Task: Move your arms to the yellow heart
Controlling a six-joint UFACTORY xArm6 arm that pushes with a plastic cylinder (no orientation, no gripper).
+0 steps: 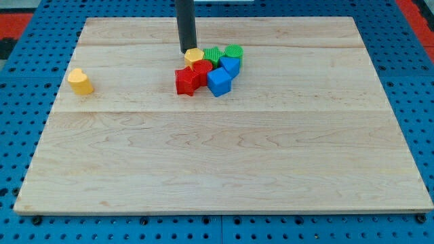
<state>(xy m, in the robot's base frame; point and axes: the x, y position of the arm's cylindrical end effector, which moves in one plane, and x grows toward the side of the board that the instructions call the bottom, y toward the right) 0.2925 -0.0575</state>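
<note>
The yellow heart block (80, 80) lies alone near the board's left edge. My tip (186, 51) is far to its right, near the view's top centre, touching or just behind a small yellow block (194, 55). That block heads a tight cluster: a red block (203, 68), a red star-like block (186, 80), a green block (214, 55), a second green block (234, 52), a blue block (230, 66) and a blue cube-like block (220, 81).
The wooden board (224, 163) rests on a blue pegboard surface (20, 135). The dark rod (185, 24) comes down from the view's top edge.
</note>
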